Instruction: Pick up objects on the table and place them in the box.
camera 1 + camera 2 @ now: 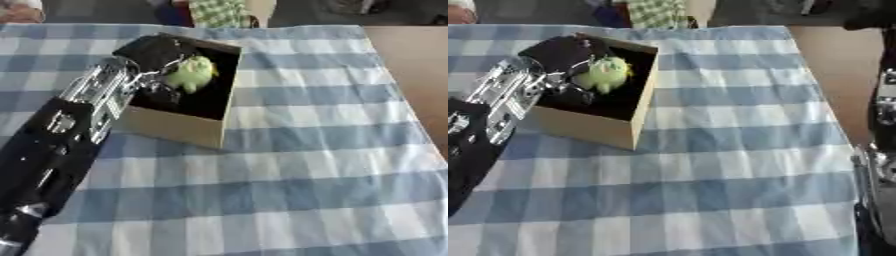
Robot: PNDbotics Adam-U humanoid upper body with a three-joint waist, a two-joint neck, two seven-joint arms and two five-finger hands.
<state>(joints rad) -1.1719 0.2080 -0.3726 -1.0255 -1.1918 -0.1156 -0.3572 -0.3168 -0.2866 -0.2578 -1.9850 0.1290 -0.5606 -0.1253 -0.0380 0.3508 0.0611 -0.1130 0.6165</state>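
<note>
The left hand point(157, 52) reaches into the box point(179, 127) near the table's far left corner, fingers curled round a green toy point(192, 72); releasing it should come next.

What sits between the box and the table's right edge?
Nothing but bare checked cloth between the box and the table's right edge, clearest in the left eye view. The left hand holds a green thing over the box.

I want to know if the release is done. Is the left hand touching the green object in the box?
Cannot tell. In the left eye view the left hand overlaps the green object over the box, with neither contact nor gap plainly visible.
</note>
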